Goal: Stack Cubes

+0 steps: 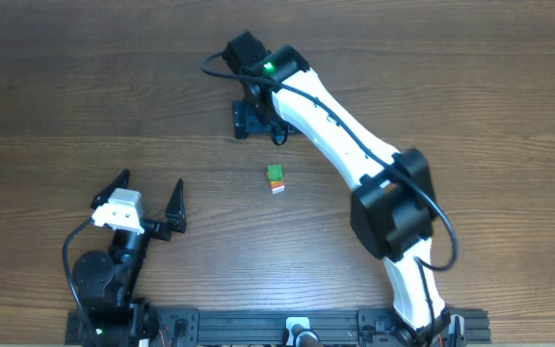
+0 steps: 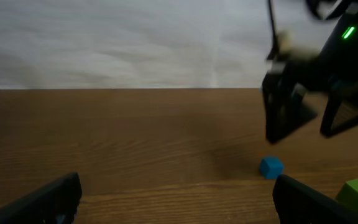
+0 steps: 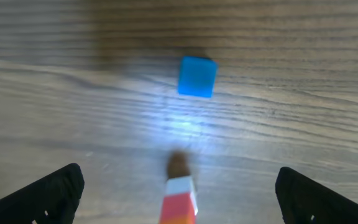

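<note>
Left gripper (image 1: 149,193) near its base and right gripper (image 1: 260,123) above the small blue cube (image 3: 197,76) were both wide open, holding nothing, with 1 green-topped cube stack (image 1: 276,177) nearby on the brown wooden table (image 1: 470,87), not touching it.

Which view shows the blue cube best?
The right wrist view: the blue cube lies whole, close and unblocked. The left wrist view shows it small and distant below the right gripper. In the top view that gripper covers its spot.
</note>
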Controlling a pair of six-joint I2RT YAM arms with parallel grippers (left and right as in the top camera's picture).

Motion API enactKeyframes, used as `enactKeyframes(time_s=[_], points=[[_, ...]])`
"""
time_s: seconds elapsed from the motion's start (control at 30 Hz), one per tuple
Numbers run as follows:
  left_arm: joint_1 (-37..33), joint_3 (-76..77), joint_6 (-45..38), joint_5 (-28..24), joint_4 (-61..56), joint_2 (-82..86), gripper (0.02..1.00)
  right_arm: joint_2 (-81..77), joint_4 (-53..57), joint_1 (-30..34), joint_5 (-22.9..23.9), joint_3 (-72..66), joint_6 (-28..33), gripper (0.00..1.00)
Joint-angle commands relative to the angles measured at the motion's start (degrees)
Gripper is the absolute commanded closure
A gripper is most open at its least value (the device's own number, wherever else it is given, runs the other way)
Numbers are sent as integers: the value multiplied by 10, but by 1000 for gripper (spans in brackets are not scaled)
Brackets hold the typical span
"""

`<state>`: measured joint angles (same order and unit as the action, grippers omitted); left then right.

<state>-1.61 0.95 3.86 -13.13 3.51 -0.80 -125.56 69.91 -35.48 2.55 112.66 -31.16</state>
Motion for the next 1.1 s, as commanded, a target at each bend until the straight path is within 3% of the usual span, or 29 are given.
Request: enactKeyframes(time_s=[0.03, 0.8, 1.1], points=[[3, -6, -11, -3, -4, 5, 20, -33, 0, 13, -4, 9, 12, 7], [3, -6, -11, -3, -4, 5, 20, -94, -52, 38, -21, 9, 34, 7], [3, -6, -11, -3, -4, 5, 20, -96, -50, 40, -18, 5, 24, 86]])
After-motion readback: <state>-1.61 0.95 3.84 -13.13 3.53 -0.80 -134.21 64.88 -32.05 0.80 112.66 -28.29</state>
